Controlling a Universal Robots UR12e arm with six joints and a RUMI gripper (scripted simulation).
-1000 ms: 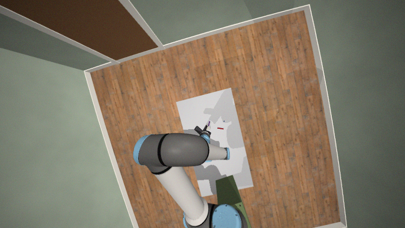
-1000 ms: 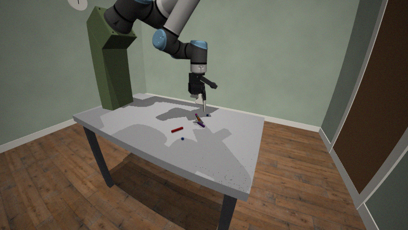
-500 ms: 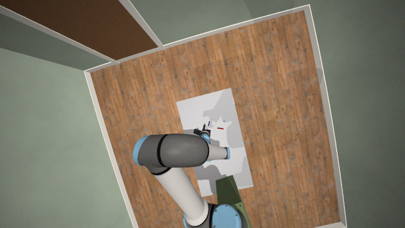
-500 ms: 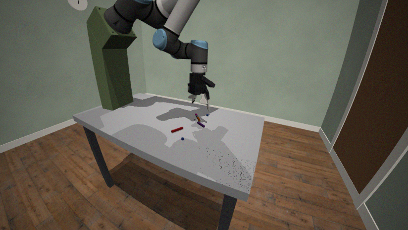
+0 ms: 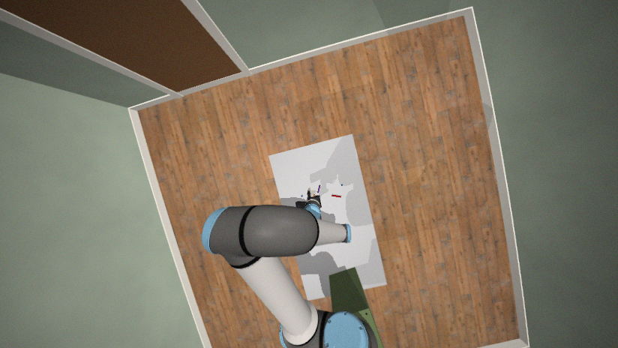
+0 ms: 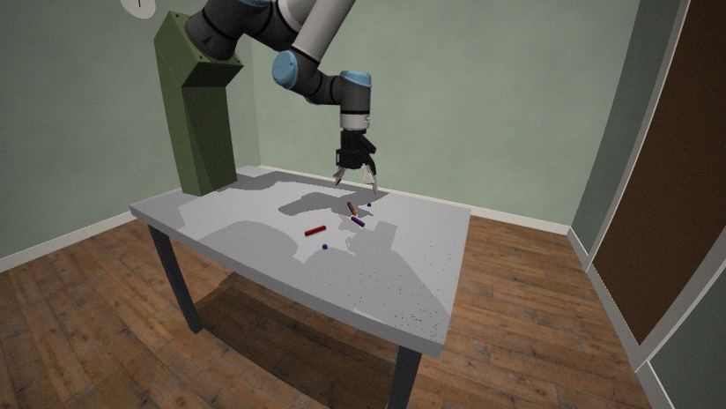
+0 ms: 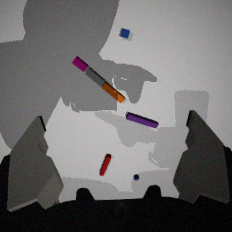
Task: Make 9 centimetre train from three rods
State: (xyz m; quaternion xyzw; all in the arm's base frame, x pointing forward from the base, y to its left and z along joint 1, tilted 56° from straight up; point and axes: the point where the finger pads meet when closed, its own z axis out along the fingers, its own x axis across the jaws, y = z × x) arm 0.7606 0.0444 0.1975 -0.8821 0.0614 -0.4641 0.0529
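Above a smooth pale tabletop (image 5: 285,172) (image 6: 243,203) (image 7: 210,65), released angular tool (image 5: 314,195) (image 6: 356,189) (image 7: 115,114), slim square-edged magenta (image 6: 349,204) (image 7: 80,63), grey (image 7: 95,76), orange rods (image 6: 353,212) (image 7: 113,92).

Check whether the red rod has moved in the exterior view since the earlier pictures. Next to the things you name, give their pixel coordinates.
No. In the exterior view, the red rod (image 5: 336,196) (image 6: 315,230) (image 7: 105,165) shows no visible shift in any direction against the table (image 5: 302,166) (image 6: 416,228) (image 7: 170,60).
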